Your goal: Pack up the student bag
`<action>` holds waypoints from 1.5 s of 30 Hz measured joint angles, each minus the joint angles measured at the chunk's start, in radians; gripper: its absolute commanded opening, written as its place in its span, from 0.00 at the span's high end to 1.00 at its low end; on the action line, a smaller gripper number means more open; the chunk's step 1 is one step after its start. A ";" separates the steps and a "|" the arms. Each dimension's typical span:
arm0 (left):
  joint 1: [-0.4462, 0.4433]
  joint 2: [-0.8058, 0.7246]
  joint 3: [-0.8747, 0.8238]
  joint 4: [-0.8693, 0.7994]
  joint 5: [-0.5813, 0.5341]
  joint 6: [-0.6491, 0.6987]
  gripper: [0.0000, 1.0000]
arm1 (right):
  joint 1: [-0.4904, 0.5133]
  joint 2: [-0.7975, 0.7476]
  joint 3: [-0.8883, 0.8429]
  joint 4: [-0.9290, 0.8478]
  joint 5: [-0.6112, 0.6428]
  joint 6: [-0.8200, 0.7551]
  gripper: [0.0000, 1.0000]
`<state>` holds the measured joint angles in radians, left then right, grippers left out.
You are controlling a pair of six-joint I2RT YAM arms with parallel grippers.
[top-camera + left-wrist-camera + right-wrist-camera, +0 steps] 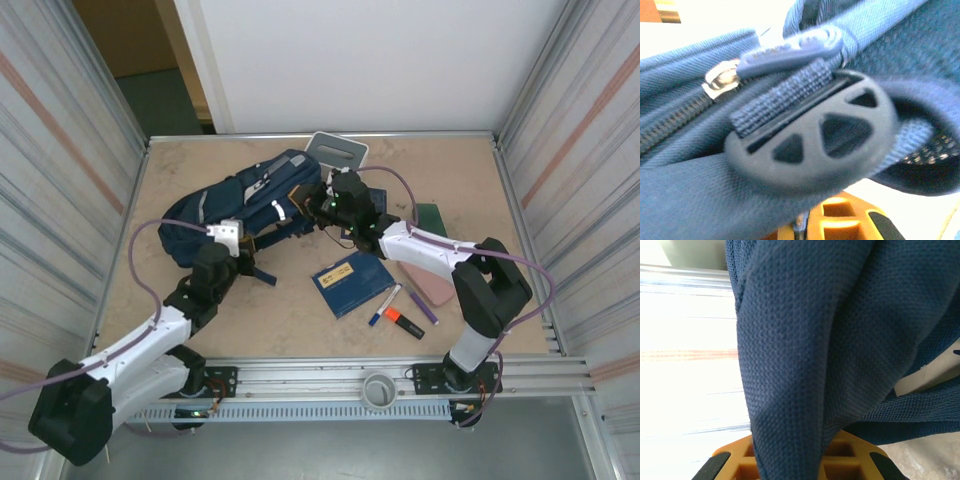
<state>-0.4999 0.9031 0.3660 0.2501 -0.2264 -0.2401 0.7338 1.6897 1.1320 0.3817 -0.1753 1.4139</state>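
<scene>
- Large navy blue fabric student bag [250, 205] with white patches lies on its side on the beige desk [180, 290], far-left of centre, its length running left to right.
- Left tool [228, 240] is at the bag's near edge, closed on the bag's cloth. In the left wrist view its orange fingers [840, 220] sit under a navy fold.
- Just above that fold are a dark grey round plastic strap buckle [815, 145] and a metal zip slider [720, 82] with a blue pull tab.
- Right tool [335, 205] is at the bag's right end, closed on the bag. In the right wrist view a fold of navy woven cloth hangs down between the orange fingers [852, 460].
- White-grey rectangular box [337, 150] sits just beyond the bag's far right corner; cannot tell if they touch.
- Flat navy notebook [352, 283] with a yellow label lies on the desk, nearer than the bag and apart from it.
- Right of the notebook, close together: blue-white marker [383, 305], orange-black highlighter [404, 323], purple pen [421, 305].
- Pink flat item [432, 287] lies partly under the right arm, with a dark green item [432, 215] beyond it; cannot tell what either is.
</scene>
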 measured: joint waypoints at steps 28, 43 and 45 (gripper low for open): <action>0.147 -0.077 0.107 -0.424 0.430 -0.170 1.00 | -0.217 -0.120 -0.133 -0.229 -0.219 -0.217 0.75; 0.147 0.008 0.215 -0.502 0.599 -0.199 1.00 | -0.241 -0.212 -0.045 -0.660 -0.075 -0.726 0.18; 0.147 0.018 0.246 -0.524 0.616 -0.193 1.00 | -0.164 -0.282 -0.045 -0.681 -0.002 -0.828 0.15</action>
<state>-0.3527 0.9207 0.6117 -0.2741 0.3897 -0.4328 0.5701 1.4082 1.0866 -0.2993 -0.1776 0.5861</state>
